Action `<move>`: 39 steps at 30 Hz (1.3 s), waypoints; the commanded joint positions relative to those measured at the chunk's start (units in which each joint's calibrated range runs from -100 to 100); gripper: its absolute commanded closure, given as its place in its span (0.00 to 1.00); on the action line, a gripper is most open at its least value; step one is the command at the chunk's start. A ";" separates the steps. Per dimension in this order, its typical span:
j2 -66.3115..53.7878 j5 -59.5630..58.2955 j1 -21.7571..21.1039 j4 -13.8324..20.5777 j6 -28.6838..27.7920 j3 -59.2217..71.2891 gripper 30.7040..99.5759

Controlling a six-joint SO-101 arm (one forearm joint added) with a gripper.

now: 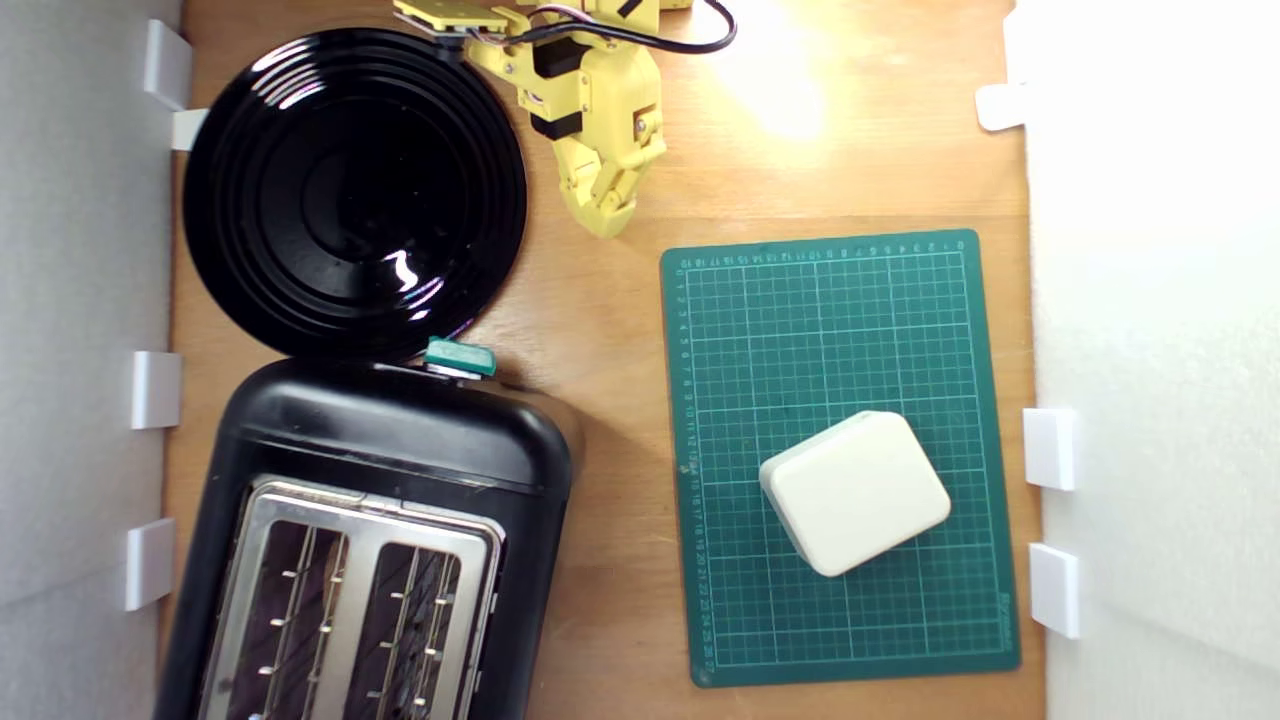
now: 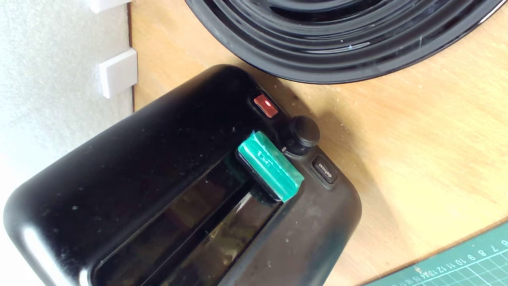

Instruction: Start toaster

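The glossy black toaster (image 1: 400,440) fills the lower part of the exterior view's left, with its silver top plate (image 1: 360,520) and wire racks in two slots. Its small teal lever (image 1: 460,357) sticks out of the end facing the black plate. My yellow gripper (image 1: 606,215) hangs at the upper middle, well apart from the lever, its fingers closed together with nothing between them. The wrist view looks down on the toaster (image 2: 131,171) end: the teal lever (image 2: 270,165), a red button (image 2: 266,106), a black knob (image 2: 303,133) and a small black button (image 2: 324,170). No fingers show there.
A round black ribbed plate (image 1: 355,190) lies just behind the toaster, almost touching the lever end. A green cutting mat (image 1: 840,330) on the exterior view's right carries a cream rounded block (image 1: 855,492). White walls with clips (image 1: 155,390) border both sides of the wooden table (image 1: 600,400).
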 commanded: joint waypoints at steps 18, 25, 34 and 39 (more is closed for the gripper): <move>-0.83 2.21 -0.78 1.66 0.29 0.57 0.99; -0.83 2.12 -0.78 1.75 -0.18 0.57 0.98; -0.83 2.12 -0.78 1.75 -0.13 0.57 0.99; -0.83 2.12 -0.70 1.75 -0.13 0.57 0.99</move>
